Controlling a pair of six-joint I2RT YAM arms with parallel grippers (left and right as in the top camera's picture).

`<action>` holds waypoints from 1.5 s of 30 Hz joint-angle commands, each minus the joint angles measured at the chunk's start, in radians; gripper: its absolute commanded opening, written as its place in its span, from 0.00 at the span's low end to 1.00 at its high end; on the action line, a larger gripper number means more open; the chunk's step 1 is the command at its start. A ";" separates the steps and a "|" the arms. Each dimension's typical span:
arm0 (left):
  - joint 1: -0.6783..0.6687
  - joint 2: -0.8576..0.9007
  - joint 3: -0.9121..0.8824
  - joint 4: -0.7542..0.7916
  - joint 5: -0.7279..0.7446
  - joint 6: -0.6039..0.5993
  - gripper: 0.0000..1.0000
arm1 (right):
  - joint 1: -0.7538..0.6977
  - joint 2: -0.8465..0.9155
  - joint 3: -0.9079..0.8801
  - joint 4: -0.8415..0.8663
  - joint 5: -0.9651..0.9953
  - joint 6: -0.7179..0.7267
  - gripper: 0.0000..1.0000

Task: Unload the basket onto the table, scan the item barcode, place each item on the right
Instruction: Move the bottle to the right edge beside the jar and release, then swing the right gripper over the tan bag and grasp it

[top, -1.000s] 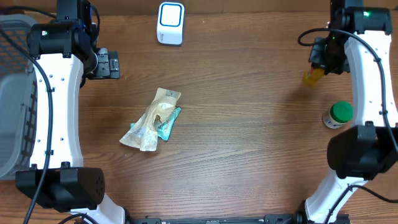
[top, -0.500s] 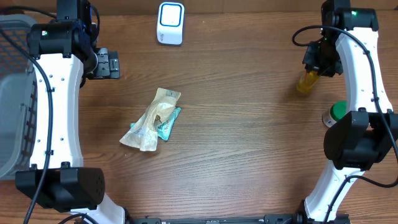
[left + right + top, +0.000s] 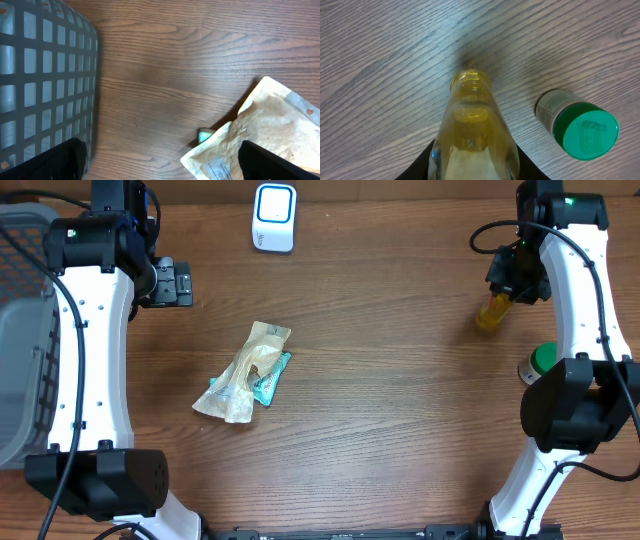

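Note:
My right gripper (image 3: 516, 278) is shut on a clear bottle of yellow liquid (image 3: 490, 312) at the far right of the table. In the right wrist view the bottle (image 3: 472, 125) points away from the camera, and my black fingers (image 3: 420, 167) flank its sides. No barcode shows on it. A white scanner with a blue ring (image 3: 274, 217) stands at the back centre. My left gripper (image 3: 172, 282) hangs open and empty at the back left; in its wrist view the left gripper (image 3: 160, 162) spans wood and part of the tan pouch.
A tan paper pouch (image 3: 245, 368) lies mid-table on a teal packet (image 3: 273, 377); the pouch (image 3: 270, 130) also shows under the left wrist. A green-lidded jar (image 3: 580, 130) stands beside the bottle. A grey mesh basket (image 3: 22, 330) fills the left edge.
The right arm shifted slightly left and toward the front with the bottle during the first half second, then held still. The left arm has not moved.

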 commanded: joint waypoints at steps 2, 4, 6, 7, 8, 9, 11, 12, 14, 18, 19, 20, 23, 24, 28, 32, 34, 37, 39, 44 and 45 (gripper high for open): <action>-0.002 0.001 0.012 0.001 -0.010 0.007 0.99 | 0.002 -0.007 -0.017 0.027 0.003 0.012 0.24; -0.002 0.001 0.012 0.001 -0.010 0.007 0.99 | 0.002 -0.007 -0.045 0.054 0.003 0.012 0.24; -0.002 0.001 0.012 0.001 -0.010 0.007 0.99 | 0.002 -0.007 -0.074 0.081 0.005 0.011 0.25; -0.002 0.001 0.012 0.001 -0.010 0.007 1.00 | 0.002 -0.007 -0.085 0.089 0.011 0.011 0.25; -0.002 0.001 0.012 0.001 -0.010 0.007 1.00 | 0.002 -0.007 -0.094 0.093 0.016 0.011 0.25; -0.002 0.001 0.012 0.001 -0.010 0.007 1.00 | 0.002 -0.007 -0.103 0.097 0.021 0.011 0.24; -0.002 0.001 0.012 0.001 -0.010 0.007 0.99 | 0.002 -0.007 -0.114 0.096 0.035 0.011 0.25; -0.002 0.001 0.012 0.001 -0.010 0.007 1.00 | 0.002 -0.007 -0.122 0.096 0.043 0.010 0.25; -0.002 0.001 0.012 0.001 -0.010 0.007 1.00 | 0.002 -0.007 -0.139 0.098 0.051 0.002 0.25; -0.002 0.001 0.012 0.001 -0.010 0.007 1.00 | 0.002 -0.007 -0.190 0.146 0.073 -0.012 0.28; -0.002 0.001 0.012 0.001 -0.010 0.007 1.00 | 0.002 -0.007 -0.201 0.158 0.084 -0.011 0.29; -0.002 0.001 0.012 0.001 -0.010 0.007 1.00 | 0.002 -0.007 -0.210 0.169 0.091 -0.011 0.32; -0.002 0.001 0.012 0.001 -0.010 0.007 0.99 | 0.002 -0.007 -0.219 0.174 0.093 -0.011 0.65; -0.002 0.001 0.012 0.001 -0.010 0.007 1.00 | 0.002 -0.007 -0.219 0.174 0.093 -0.011 0.76; -0.002 0.001 0.012 0.001 -0.010 0.007 1.00 | 0.002 -0.007 -0.219 0.172 0.093 -0.011 1.00; -0.002 0.001 0.012 0.001 -0.010 0.007 1.00 | 0.002 -0.008 -0.212 0.161 0.096 -0.011 1.00; -0.002 0.001 0.012 0.001 -0.010 0.007 1.00 | 0.002 -0.008 -0.169 0.119 0.115 -0.010 1.00; -0.002 0.001 0.012 0.001 -0.010 0.007 1.00 | 0.002 -0.020 -0.046 0.045 0.119 -0.006 1.00; -0.002 0.001 0.012 0.001 -0.010 0.007 1.00 | 0.004 -0.030 0.060 -0.010 0.118 -0.001 1.00; -0.002 0.001 0.012 0.001 -0.010 0.007 0.99 | 0.026 -0.057 0.319 -0.141 -0.005 0.000 1.00; -0.002 0.001 0.012 0.001 -0.010 0.007 0.99 | 0.031 -0.063 0.349 -0.160 -0.017 0.000 1.00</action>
